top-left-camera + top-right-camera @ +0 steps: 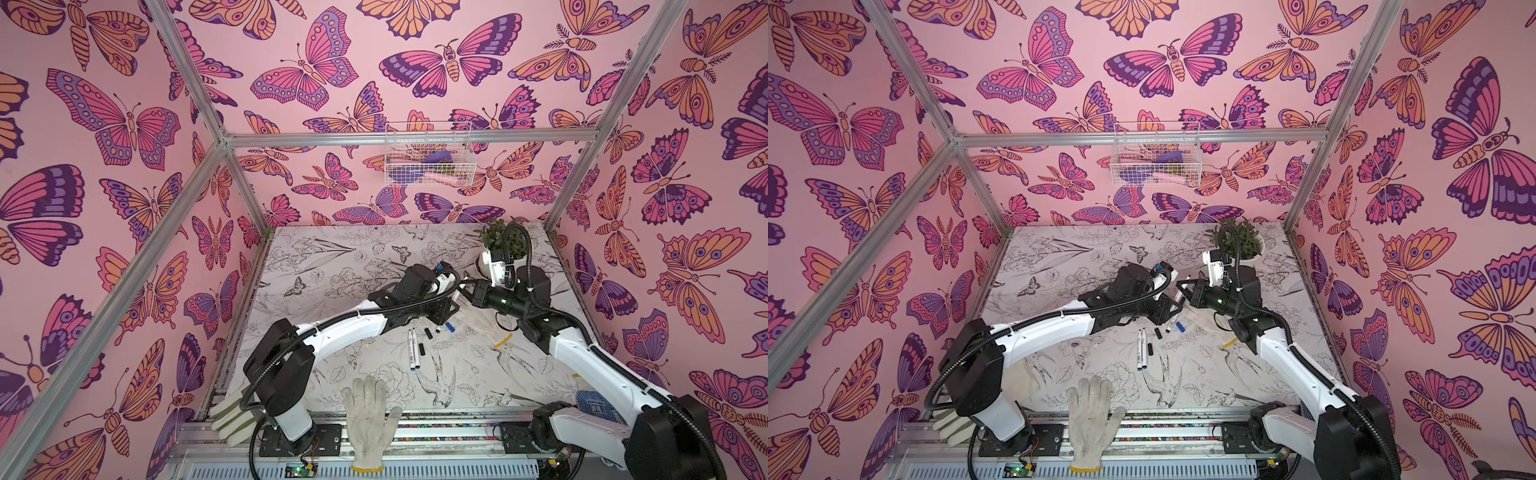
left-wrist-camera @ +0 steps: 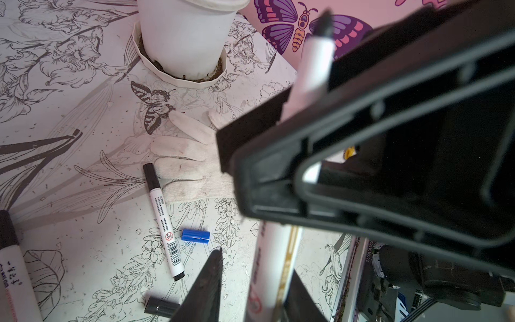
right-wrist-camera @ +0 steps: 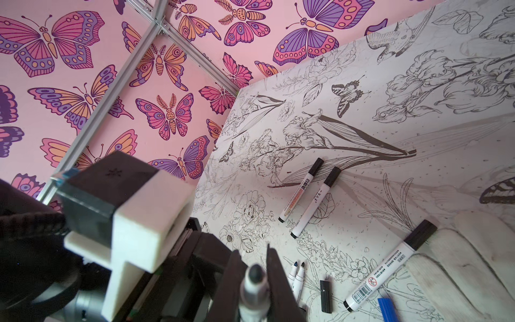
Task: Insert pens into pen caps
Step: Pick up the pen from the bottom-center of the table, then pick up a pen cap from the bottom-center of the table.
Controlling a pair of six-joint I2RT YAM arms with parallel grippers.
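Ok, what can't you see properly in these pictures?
- Wire basket, both top views: things inside too small and blurry.
- Held pen, left wrist view: middle hidden behind the right tool.
- Blue cap, right wrist view: cut off by the bottom edge.
- Pen at the edge, left wrist view: partly cut off.

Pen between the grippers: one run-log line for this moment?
right gripper: shut on pen | left gripper: open around same pen | blue cap: loose on table
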